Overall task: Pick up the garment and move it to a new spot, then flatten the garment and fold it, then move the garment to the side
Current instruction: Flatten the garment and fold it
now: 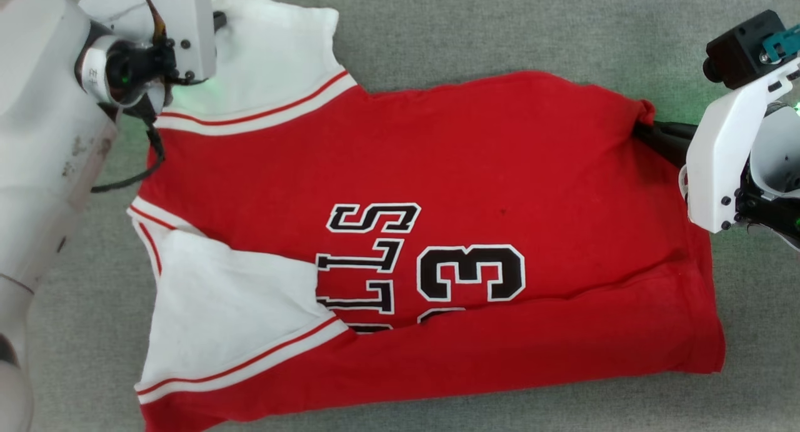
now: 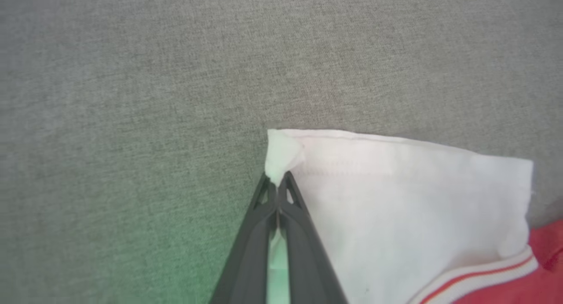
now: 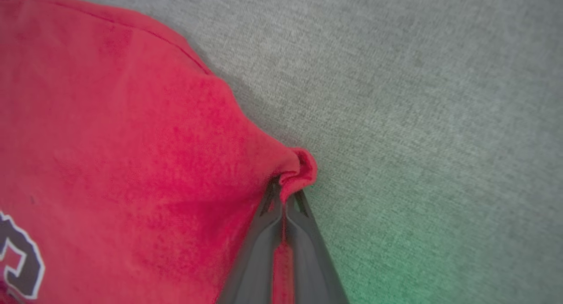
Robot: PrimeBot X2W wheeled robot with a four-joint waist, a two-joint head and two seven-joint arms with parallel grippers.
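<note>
The garment, a red jersey with white sleeves and black lettering, lies spread on the grey cloth surface, its near long edge folded over the print. My left gripper is shut on the far corner of a white sleeve; in the head view this wrist sits at the upper left, its fingers hidden under the housing. My right gripper is shut on a pinched red corner of the garment, seen at the right edge in the head view, where the right gripper meets the bunched cloth.
Grey woven surface stretches beyond the garment on the far side and to the right. My pale left forearm covers the left edge of the head view, and the white right wrist housing stands at the right edge.
</note>
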